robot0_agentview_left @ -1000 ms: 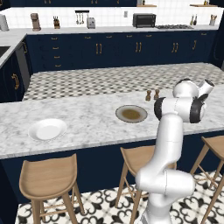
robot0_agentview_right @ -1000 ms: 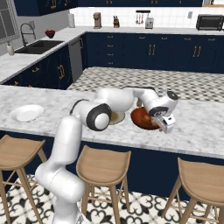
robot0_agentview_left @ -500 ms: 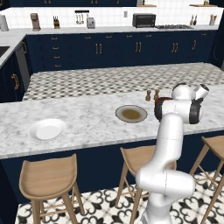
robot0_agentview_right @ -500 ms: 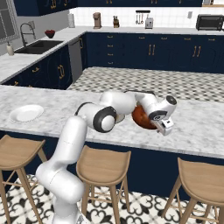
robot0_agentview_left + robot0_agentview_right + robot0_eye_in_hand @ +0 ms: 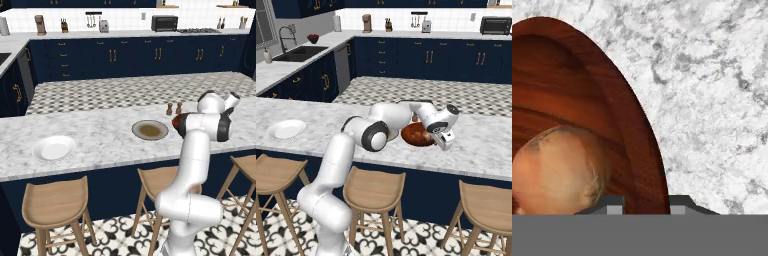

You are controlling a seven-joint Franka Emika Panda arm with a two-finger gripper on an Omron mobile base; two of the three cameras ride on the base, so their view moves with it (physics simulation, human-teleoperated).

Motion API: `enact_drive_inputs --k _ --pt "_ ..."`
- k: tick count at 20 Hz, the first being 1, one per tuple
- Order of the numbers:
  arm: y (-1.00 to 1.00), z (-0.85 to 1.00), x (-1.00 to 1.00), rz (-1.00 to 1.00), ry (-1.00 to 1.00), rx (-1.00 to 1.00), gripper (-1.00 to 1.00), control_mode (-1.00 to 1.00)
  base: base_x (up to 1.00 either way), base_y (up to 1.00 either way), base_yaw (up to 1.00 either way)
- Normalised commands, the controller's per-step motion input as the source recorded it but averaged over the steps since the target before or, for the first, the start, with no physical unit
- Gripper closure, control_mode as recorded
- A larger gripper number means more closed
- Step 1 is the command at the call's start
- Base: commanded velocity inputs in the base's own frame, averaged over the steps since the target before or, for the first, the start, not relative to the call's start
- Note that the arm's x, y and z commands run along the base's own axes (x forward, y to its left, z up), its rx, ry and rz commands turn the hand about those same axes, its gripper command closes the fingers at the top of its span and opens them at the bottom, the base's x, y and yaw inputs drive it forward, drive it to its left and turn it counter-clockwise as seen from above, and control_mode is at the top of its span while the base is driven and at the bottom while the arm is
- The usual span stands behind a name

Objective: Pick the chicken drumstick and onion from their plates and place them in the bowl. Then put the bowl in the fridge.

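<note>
Marble counter (image 5: 100,145) carried every item. Relative to the bowl (image 5: 416,135), the grey-rimmed plate (image 5: 150,130) lay just beside it, the white plate (image 5: 53,148) well apart, and two small shakers (image 5: 174,108) stood just behind. The bowl was reddish-brown, wood-grained, holding the tan onion (image 5: 559,170). The gripper (image 5: 646,204) was clenched on the bowl's rim. No legible writing appeared.

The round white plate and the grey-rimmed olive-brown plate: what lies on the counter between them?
Nothing: in the left base view, bare marble counter separates the white plate and the grey-rimmed olive-brown plate.
</note>
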Motion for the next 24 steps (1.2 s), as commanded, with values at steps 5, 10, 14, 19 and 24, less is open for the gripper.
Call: enact_drive_inputs --k 5,10,14,19,24 --pt "0.09 0.55 -0.53 -0.04 -0.19 -0.02 1.00 -1.00 0.00 0.00 0.00" --pt "0.35 0.42 -0.53 -0.12 -0.33 0.00 1.00 -1.00 0.00 0.00 0.00" --pt "0.92 0.67 -0.53 -0.12 -0.14 0.00 1.00 -1.00 0.00 0.00 0.00" --pt "0.72 0.67 -0.93 -0.07 -0.08 0.00 1.00 -1.00 0.00 0.00 0.00" --pt "0.73 0.63 -0.91 -0.04 -0.03 0.00 1.00 -1.00 0.00 0.00 0.00"
